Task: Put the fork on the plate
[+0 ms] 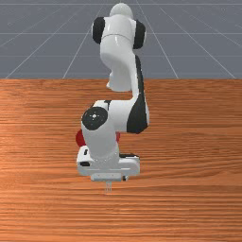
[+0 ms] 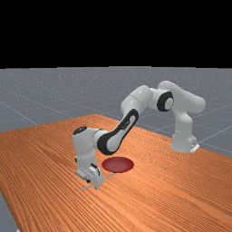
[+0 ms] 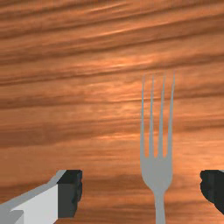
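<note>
One fork [image 3: 156, 173], one plate [image 2: 118, 164] and one arm [image 2: 124, 129] are at the single table [image 1: 198, 189]. The one gripper [image 2: 96, 185] is low over the fork, its two fingers [image 3: 70, 194] set wide apart, one on each side. In the wrist view both stand clear of the fork, which lies nearer to one of them, so nothing is held.

The grey fork has four tines, counted in the wrist view, and one handle. It lies on the table, off the plate. In the far view its tines point toward the table's left edge, and its handle runs toward the plate, ending just beside the rim; whether they touch, I cannot tell.

The dark red, round plate lies farther from that left edge than the tines do, between the fork and the arm's base. In the front view two parts of it show, one on either side of the arm.
</note>
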`<state>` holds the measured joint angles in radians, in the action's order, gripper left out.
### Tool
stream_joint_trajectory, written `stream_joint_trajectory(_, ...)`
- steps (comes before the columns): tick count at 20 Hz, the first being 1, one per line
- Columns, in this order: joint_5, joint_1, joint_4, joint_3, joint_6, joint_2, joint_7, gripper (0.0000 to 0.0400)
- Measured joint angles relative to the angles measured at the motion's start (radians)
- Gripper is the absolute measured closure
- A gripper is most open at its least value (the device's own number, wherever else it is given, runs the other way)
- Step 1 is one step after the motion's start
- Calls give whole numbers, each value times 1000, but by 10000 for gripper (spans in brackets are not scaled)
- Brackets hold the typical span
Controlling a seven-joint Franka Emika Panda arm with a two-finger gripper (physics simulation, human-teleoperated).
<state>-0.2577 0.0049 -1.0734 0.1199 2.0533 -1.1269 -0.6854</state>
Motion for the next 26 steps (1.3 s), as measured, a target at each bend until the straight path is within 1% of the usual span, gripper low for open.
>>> stream_joint_trajectory(2, 3, -3, 53, 3, -14, -31, -16, 27)
stream_joint_trajectory(4, 5, -7, 102, 2, -29, -58, -22, 29)
stream_joint_trajectory(5, 9, -8, 116, 5, -36, -66, -25, 48)
stream_joint_trajectory(6, 15, -9, 124, 8, -42, -71, -26, 79)
stream_joint_trajectory(7, 20, -8, 129, 11, -46, -74, -27, 98)
stream_joint_trajectory(8, 24, -8, 132, 12, -48, -76, -28, 108)
stream_joint_trajectory(10, 25, -13, 134, 16, -47, -78, -26, 166)
stream_joint_trajectory(11, 25, -15, 133, 17, -47, -78, -25, 186)
stream_joint_trajectory(12, 25, -15, 129, 17, -44, -76, -23, 196)
stream_joint_trajectory(13, 24, -15, 126, 16, -42, -75, -22, 242)
stream_joint_trajectory(14, 24, -12, 122, 15, -43, -72, -21, 299)
stream_joint_trajectory(19, 20, -1, 107, 19, -47, -44, -52, 301)
stream_joint_trajectory(21, 19, 2, 75, 22, -47, -8, -56, 301)
stream_joint_trajectory(23, 16, 9, -25, 27, -47, 89, -55, 301)
stream_joint_trajectory(26, 14, 28, -206, 44, -52, 289, -78, 301)
